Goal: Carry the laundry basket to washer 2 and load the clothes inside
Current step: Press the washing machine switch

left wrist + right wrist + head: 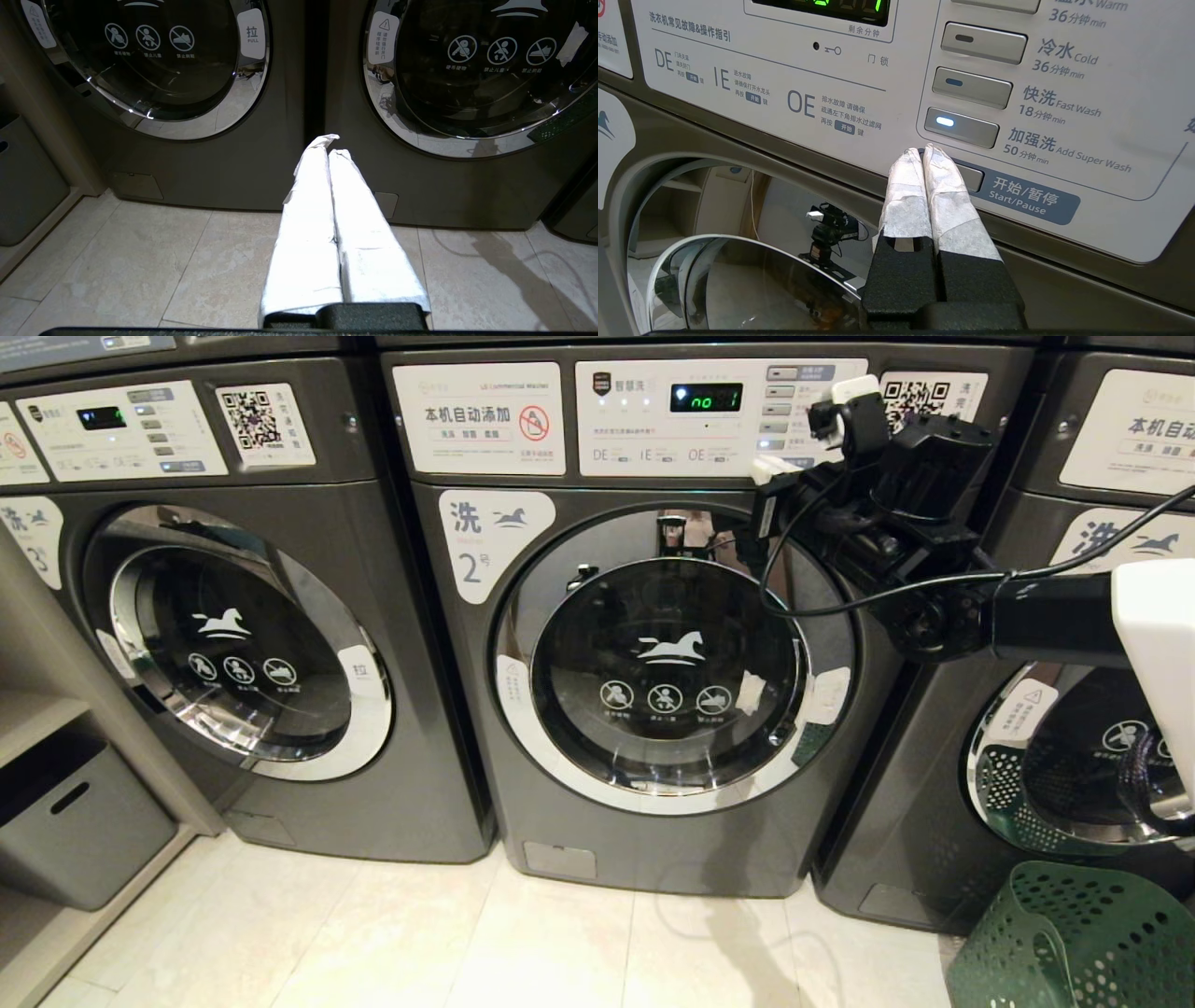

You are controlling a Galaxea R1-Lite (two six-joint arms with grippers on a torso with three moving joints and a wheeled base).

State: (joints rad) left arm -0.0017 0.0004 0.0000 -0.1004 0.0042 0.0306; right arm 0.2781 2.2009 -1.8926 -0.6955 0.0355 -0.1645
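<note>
Three dark grey chrome-ringed washers (653, 644) lined the pale tiled floor (373, 933); my right claw's (924, 151) two paper-wrapped fingers, pressed together, met washer 2's start button (971, 178); my left claw (329, 144) hung closed; one perforated green plastic laundry basket (1083, 933) stood at the floor's right edge.

Laundry basket (1083, 943) right of washer 2 (653, 644).

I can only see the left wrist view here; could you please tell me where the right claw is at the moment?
Observer: The right claw is shut, with its tips at the Start/Pause button on the panel of washer 2.
Operator: Thank you. Is any programme selected?
Observer: The light on the Add Super Wash button is lit.
Operator: And where is the laundry basket, please?
Observer: The laundry basket stands on the floor in front of the machine to the right of washer 2.
</note>
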